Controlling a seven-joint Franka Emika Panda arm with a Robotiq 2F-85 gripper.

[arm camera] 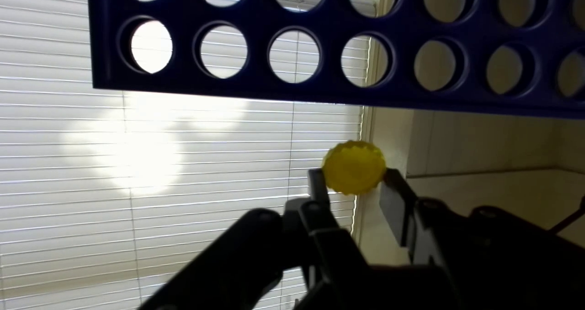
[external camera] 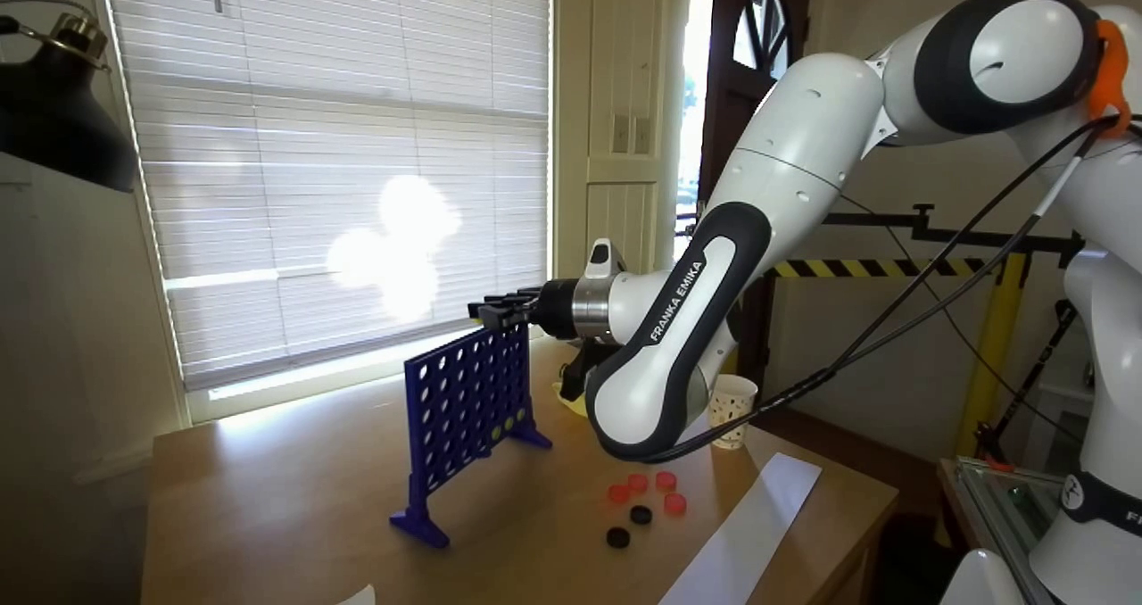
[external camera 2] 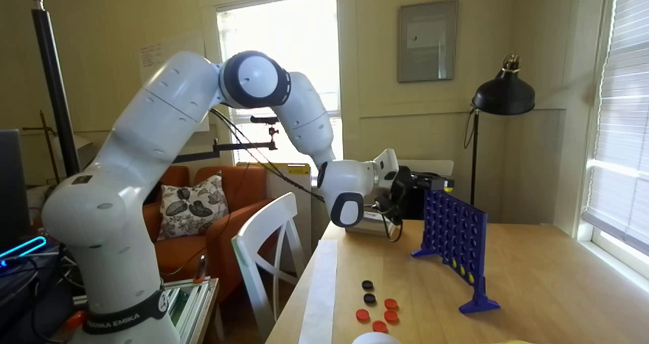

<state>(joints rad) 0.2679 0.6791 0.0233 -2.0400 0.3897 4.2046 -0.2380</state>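
Note:
My gripper (arm camera: 354, 175) is shut on a yellow disc (arm camera: 354, 167) with a ridged rim, pinched at its two sides between the fingertips. A blue upright grid board (arm camera: 256, 83) with rows of round holes spans the top of the wrist view, and the disc shows apart from its edge there. In both exterior views the gripper (external camera: 489, 313) is level and just above the top edge of the board (external camera: 468, 400), close to one end. The held disc (external camera 2: 448, 188) peeks out at the fingertips. Several yellow discs (external camera 2: 462, 270) sit in the board's lowest row.
Several red discs (external camera: 666, 480) and two black discs (external camera: 641, 515) lie on the wooden table (external camera: 294, 498). A speckled cup (external camera: 733, 409) and a white paper strip (external camera: 749, 534) are near the table's edge. A blinds-covered window (external camera: 339, 141) and a black lamp (external camera 2: 504, 93) stand beyond.

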